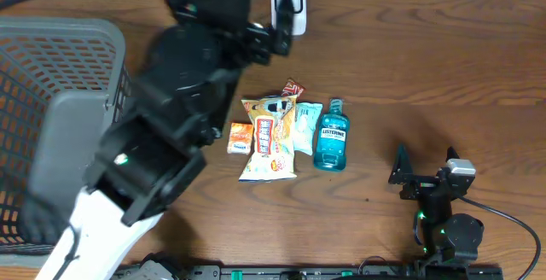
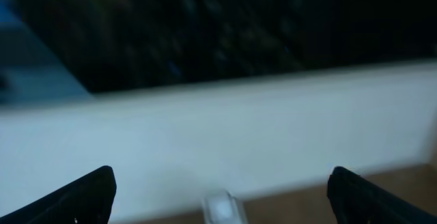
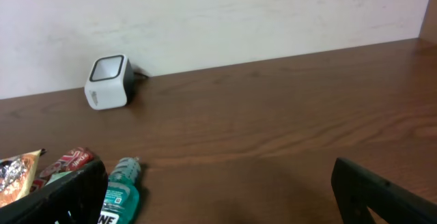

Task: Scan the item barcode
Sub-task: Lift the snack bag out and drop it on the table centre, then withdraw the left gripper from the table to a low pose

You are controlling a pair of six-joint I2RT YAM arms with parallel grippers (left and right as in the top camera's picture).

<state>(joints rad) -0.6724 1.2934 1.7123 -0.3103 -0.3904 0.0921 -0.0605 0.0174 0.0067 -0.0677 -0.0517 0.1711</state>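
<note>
The left fingers [image 2: 82, 200] stand wide apart with nothing between them. The left wrist view is blurred and shows only a pale band under a dark area, with a small white shape at the bottom centre. From overhead, the left arm [image 1: 171, 135] stretches from the lower left of the frame up to the top centre. Its tip is high above the desk, overlapping in this view the white barcode scanner [image 1: 288, 7] at the far edge of the desk [image 1: 444, 75].

The right fingers [image 3: 68, 197] are also spread wide and empty. They sit in the lower right of the overhead frame, well apart from the items.

The items lie together on the brown wooden desk in the middle of the overhead frame, held by neither arm. They are a blue Listerine bottle [image 1: 332, 135] lying flat, a pale green packet [image 1: 305, 126] touching its left side, a large yellow snack bag [image 1: 269, 139], a small orange packet [image 1: 240, 137], and a red wrapper [image 1: 293, 88] at the top of the group.

A grey plastic basket [image 1: 51, 58] fills the upper left.
</note>
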